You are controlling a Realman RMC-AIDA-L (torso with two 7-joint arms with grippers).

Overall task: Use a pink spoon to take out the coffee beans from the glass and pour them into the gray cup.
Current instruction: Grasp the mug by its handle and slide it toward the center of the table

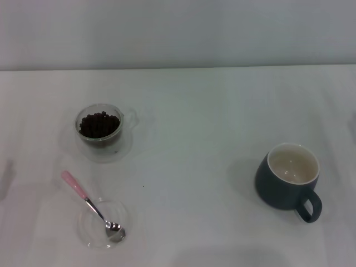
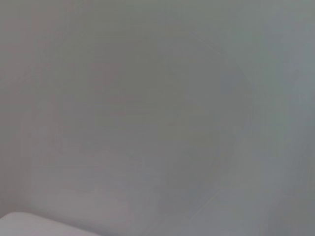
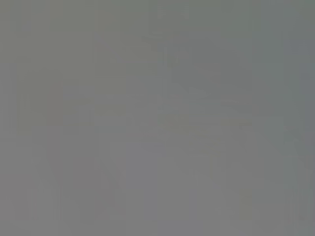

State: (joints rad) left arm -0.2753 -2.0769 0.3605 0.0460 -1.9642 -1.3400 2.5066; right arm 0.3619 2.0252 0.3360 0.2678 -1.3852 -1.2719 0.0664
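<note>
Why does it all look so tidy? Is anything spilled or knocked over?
Nothing stands out. The glass stands upright, full of coffee beans, none scattered. The pink spoon lies with its bowl on a clear saucer. The gray cup stands upright and empty. Neither arm is in view.

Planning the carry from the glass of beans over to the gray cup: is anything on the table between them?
Nothing visible: the table between the glass with the coffee beans and the gray cup is bare. The pink spoon lies nearer, off that line.
</note>
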